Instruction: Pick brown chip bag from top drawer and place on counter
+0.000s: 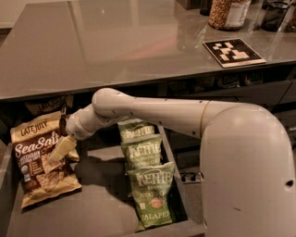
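The brown chip bag (37, 171) lies flat at the left of the open top drawer (97, 203), with "LATE JULY" and "Sea Salt" facing up. My gripper (61, 147) is low over the bag's upper right part, touching or almost touching it. The white arm reaches in from the right, under the edge of the counter (115, 41). The bag still rests on the drawer floor.
Three green Kettle bags (141, 155) lie in a row down the drawer's right side. A second Late July bag (46, 105) sits at the drawer's back, under the counter edge. On the counter, a black-and-white marker tile (233, 52) and a jar (229, 14) stand at the far right.
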`<state>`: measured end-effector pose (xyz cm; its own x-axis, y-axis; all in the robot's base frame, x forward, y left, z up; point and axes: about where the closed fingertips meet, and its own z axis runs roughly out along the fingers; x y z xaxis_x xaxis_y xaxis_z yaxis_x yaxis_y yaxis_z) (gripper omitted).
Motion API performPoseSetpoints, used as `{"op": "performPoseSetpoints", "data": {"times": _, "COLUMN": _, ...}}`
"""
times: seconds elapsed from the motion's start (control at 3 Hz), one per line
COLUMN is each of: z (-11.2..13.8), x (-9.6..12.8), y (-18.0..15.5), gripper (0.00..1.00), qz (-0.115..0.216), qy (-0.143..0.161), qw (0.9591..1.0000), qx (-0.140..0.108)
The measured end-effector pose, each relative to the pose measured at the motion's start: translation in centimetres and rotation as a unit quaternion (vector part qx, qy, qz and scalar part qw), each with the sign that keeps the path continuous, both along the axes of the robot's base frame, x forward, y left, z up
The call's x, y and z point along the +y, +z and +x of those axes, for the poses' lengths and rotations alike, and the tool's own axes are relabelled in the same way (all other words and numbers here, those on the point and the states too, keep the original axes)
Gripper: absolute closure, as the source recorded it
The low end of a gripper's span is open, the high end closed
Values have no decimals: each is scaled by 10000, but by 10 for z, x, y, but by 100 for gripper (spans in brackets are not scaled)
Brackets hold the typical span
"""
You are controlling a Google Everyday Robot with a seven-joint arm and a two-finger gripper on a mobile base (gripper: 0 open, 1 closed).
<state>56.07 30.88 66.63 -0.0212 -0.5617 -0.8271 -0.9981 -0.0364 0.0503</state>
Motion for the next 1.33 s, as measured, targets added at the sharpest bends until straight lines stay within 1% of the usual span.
{"op": "performPoseSetpoints", "data": {"times": 0.33, "z": -11, "x": 15, "y": 14, "gripper": 0, "qz": -334, "qy": -96, "qw": 9993, "qx": -151}}
{"op": "performPoseSetpoints", "data": {"times": 0.67, "z": -17, "x": 32, "y": 28, "gripper": 0, "qz": -478, "qy": -164, "qw": 9984, "qx": -270}}
{"op": "performPoseSetpoints", "data": {"times": 1.0, "z": -8, "x": 44, "y": 16, "gripper": 0, "qz": -517, "qy": -469, "qw": 9973, "qx": -245}}
{"op": "performPoseSetpoints", "data": {"times": 1.33, "z": 3, "x": 51, "y": 7, "gripper": 0, "qz": -513, "qy": -873, "qw": 9944, "qx": -294}}
